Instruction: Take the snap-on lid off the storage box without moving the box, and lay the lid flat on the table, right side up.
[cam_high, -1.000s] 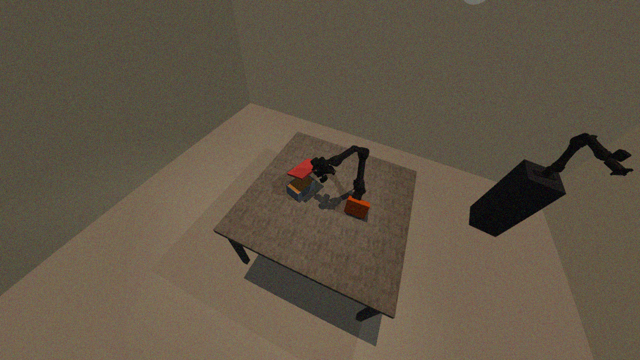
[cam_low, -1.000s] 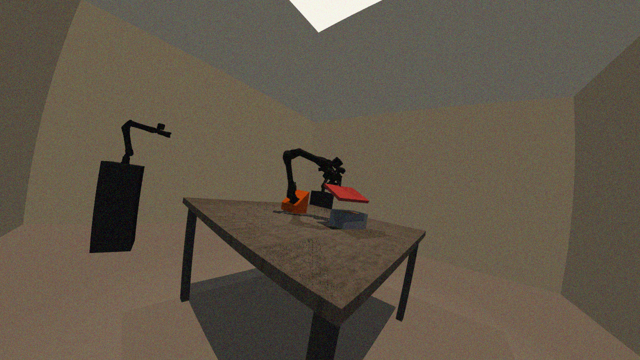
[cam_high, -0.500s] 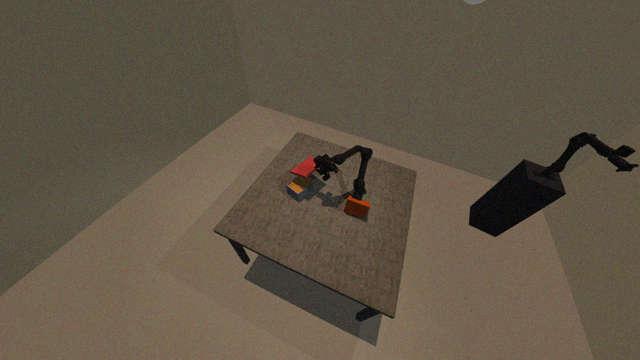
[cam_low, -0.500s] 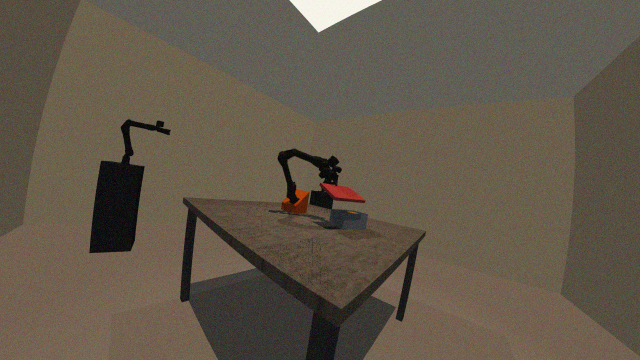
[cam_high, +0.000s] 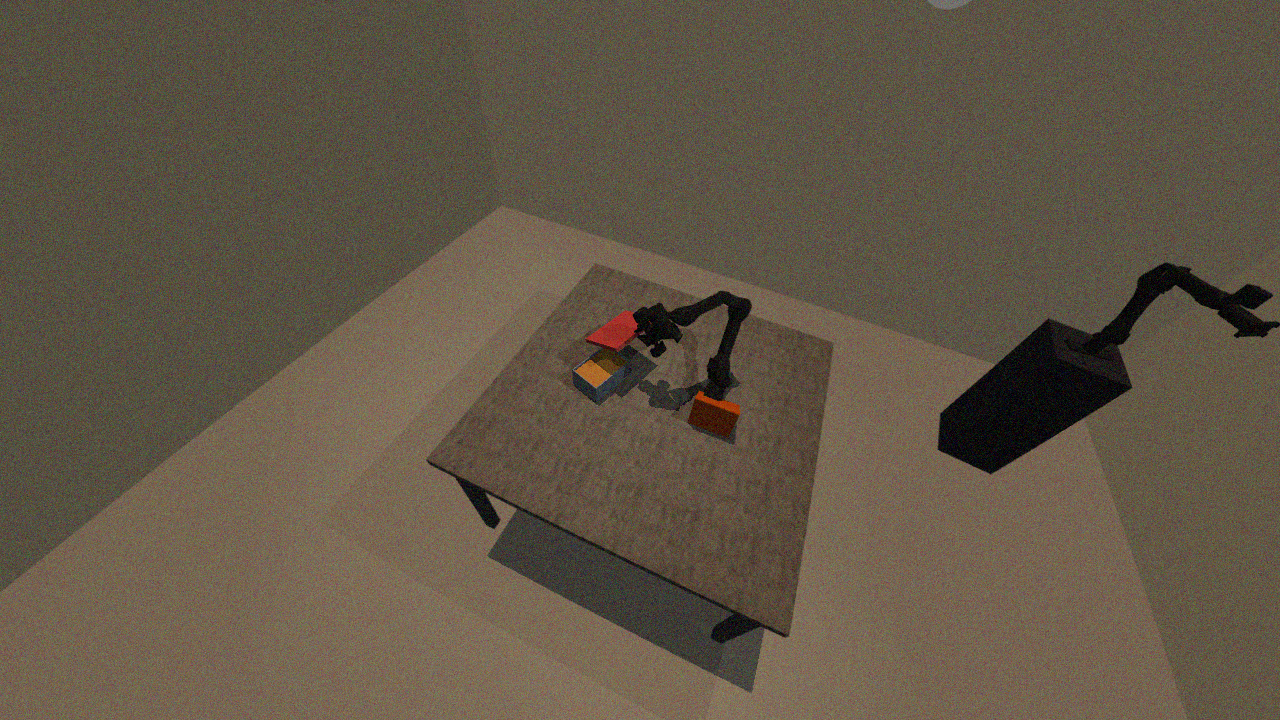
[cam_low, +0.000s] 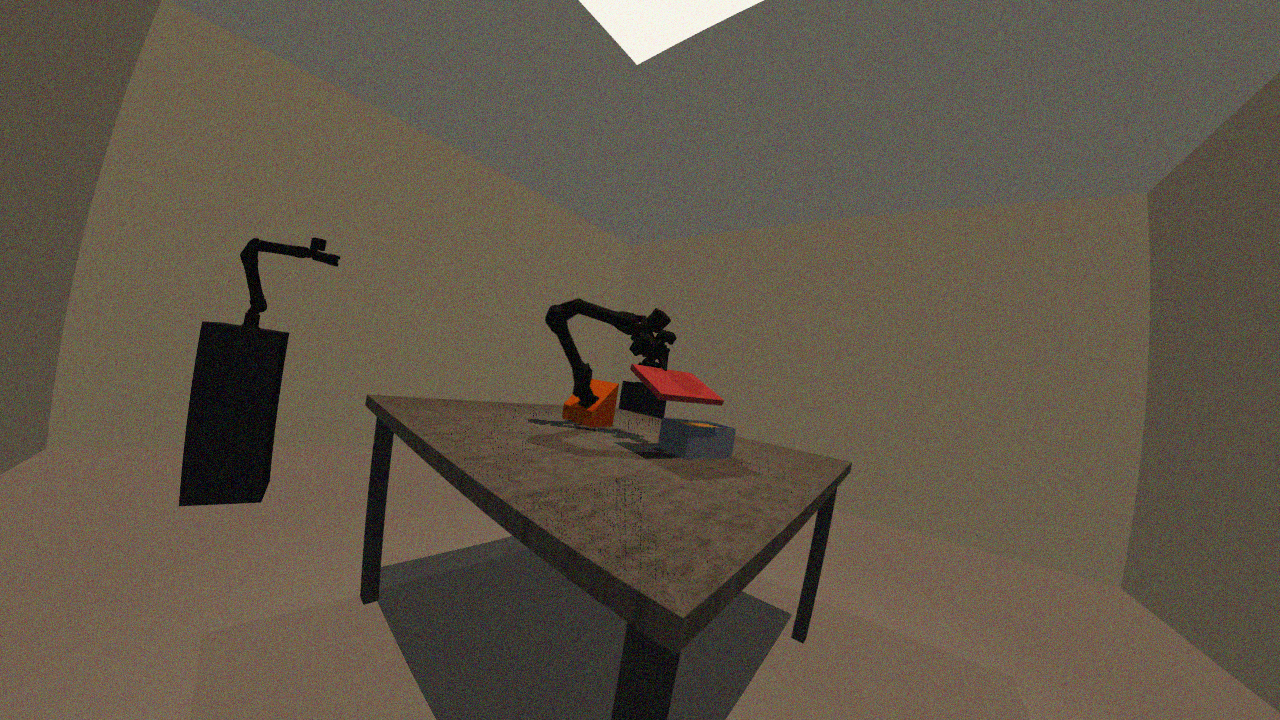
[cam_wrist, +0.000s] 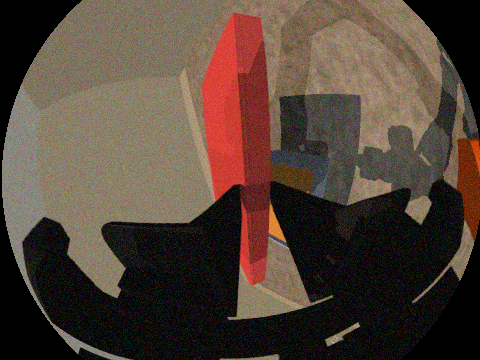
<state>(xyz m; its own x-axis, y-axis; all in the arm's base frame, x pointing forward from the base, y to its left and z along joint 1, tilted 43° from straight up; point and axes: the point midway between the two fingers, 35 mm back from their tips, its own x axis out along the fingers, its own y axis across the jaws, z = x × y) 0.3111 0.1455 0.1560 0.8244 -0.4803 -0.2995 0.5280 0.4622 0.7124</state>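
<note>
The red lid (cam_high: 614, 331) (cam_low: 677, 385) (cam_wrist: 223, 120) is off the box and held in the air above the table, tilted. My gripper (cam_wrist: 254, 188) is shut on one edge of the lid; its fingers stand on either side of that edge in the wrist view. The blue-grey storage box (cam_high: 610, 387) (cam_low: 696, 441) stands open on the table (cam_high: 626, 501) (cam_low: 572, 483), its inside showing orange. The lid hangs higher than the box, behind it in the top view. In the wrist view the box is partly hidden behind the lid and a finger.
An orange block with a sloped face (cam_high: 714, 416) (cam_low: 601, 404) stands beside the arm's base. A dark pedestal (cam_high: 1029, 402) (cam_low: 225, 411) with a second arm stands away from the table. The arm's shadow falls on the table between the box and the orange block.
</note>
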